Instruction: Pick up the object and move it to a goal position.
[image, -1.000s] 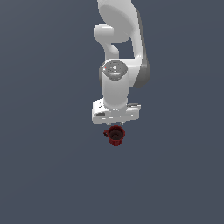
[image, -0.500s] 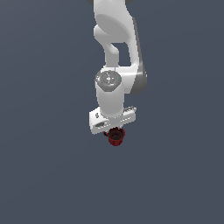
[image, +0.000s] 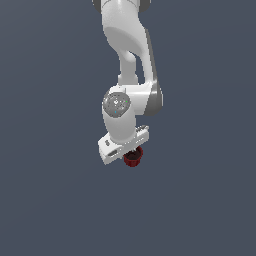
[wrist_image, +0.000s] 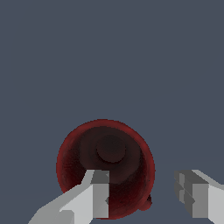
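A: Start at the fingers (wrist_image: 146, 199). What are they doing?

B: Spread apart and holding nothing. In the wrist view one finger sits over the mouth of the dark red mug (wrist_image: 106, 168), inside its rim, while the other stands clear outside the wall, close to the little handle (wrist_image: 148, 202). So the near wall of the mug lies in the gap between them.

A: And the mug itself?

B: Upright on the grey tabletop (image: 50, 200), opening facing up, dark inside. In the exterior view it peeks out just under the white hand, toward the exterior view's right of the hand's middle, partly hidden by it.

A: How would you expect it to handle?

B: My guess is stiff and light, a rigid cup that will not give under the squeeze. The glossy wall looks smooth, so it could slip or twist if pinched only near the lip. It is narrower than the hand, so there is room.

A: Where to take hold, then?

B: Pinching the wall, one finger inside and one outside, seems to be what this pose sets up. I would want the fingers well down past the rim and just off the handle, so the outer pad lands on plain curved wall instead of the handle bump.

A: Risks?

B: A one-wall pinch lets the mug swing or tip during the carry to the goal, which I cannot see marked in either view.
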